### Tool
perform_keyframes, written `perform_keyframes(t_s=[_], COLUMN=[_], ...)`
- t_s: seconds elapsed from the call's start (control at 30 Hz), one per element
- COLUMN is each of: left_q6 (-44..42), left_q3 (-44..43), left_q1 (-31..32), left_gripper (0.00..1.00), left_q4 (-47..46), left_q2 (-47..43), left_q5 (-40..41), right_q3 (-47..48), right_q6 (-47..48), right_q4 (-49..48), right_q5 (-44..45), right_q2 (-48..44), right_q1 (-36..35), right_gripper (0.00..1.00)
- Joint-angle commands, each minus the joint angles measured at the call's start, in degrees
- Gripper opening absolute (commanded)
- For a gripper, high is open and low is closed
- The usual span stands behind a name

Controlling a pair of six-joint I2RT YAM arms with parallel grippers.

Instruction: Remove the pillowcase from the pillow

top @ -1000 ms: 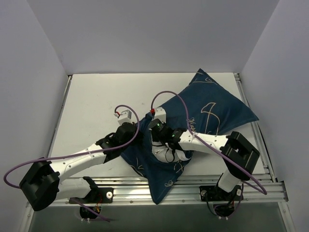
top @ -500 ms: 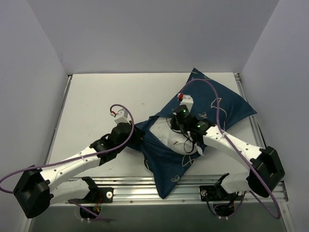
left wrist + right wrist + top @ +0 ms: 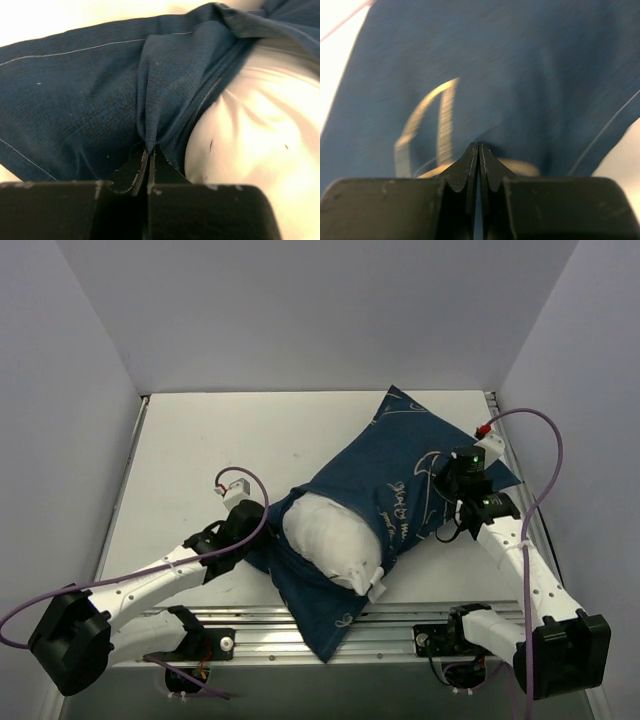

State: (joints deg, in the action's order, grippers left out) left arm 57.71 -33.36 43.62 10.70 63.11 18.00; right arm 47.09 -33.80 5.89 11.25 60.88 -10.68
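Note:
The navy pillowcase (image 3: 420, 455) lies slantwise from the back right to the near edge. The white pillow (image 3: 325, 535) bulges out of its open left side, with a small white tag (image 3: 378, 590) showing. My left gripper (image 3: 268, 540) is shut on a bunched fold of the pillowcase's opening edge (image 3: 75, 100), right beside the bare pillow (image 3: 260, 130); its tips (image 3: 149, 150) pinch the fold. My right gripper (image 3: 452, 512) is shut, with its tips (image 3: 478, 146) above the printed pillowcase (image 3: 520, 65) near its right corner. No fabric shows between its jaws.
A metal rail (image 3: 400, 618) runs along the near edge under the pillowcase's lower corner. Another rail (image 3: 502, 435) lines the right side. White walls close in the table (image 3: 200, 450) on three sides. Purple cables loop above both arms.
My right gripper has left the pillowcase opening and swung far right over the covered part. The white pillow now shows much more. My left gripper has shifted slightly left, still holding the edge.

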Motion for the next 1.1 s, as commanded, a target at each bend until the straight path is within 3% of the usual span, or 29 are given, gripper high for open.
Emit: perform_keyframes(t_s=[0.0, 0.07, 0.2, 0.4, 0.47, 0.57, 0.73, 1.07], left_q6=[-1.0, -2.3, -4.9, -4.8, -4.8, -4.8, -4.3, -1.6], left_q3=[1.4, 0.6, -2.2, -2.6, -1.7, -0.5, 2.1, 8.1], left_q1=[-1.8, -1.5, 1.7, 2.8, 3.0, 2.9, 2.9, 2.4], left_gripper=[0.02, 0.02, 0.02, 0.02, 0.02, 0.02, 0.02, 0.02], left_q4=[5.8, 3.5, -1.6, -4.6, -5.2, -6.6, -9.6, -17.2], left_q2=[1.4, 3.3, 7.9, 10.6, 9.7, 7.7, 4.2, 1.4], left_q5=[4.3, 2.1, 0.7, -1.7, -1.7, -1.7, -2.5, -3.8], right_q3=[-1.6, -1.9, 0.8, 9.2, 13.2, 16.3, 18.7, 9.2], right_q6=[3.6, 7.4, 12.9, 19.8, 21.5, 23.8, 26.8, 26.9], right_q4=[1.2, -1.4, -1.2, 1.5, 2.8, 3.6, 3.1, -4.9], right_q5=[0.8, -7.7, -10.2, -14.7, -13.4, -11.4, -5.6, -5.6], right_q2=[-0.7, -1.2, -2.4, -1.7, 1.1, 6.4, 14.0, 22.5], right_q1=[0.6, -1.0, -11.4, -22.6, -30.2, -38.9, -46.4, -47.3], right_gripper=[0.0, 0.0, 0.0, 0.49, 0.65, 0.78, 0.89, 0.96])
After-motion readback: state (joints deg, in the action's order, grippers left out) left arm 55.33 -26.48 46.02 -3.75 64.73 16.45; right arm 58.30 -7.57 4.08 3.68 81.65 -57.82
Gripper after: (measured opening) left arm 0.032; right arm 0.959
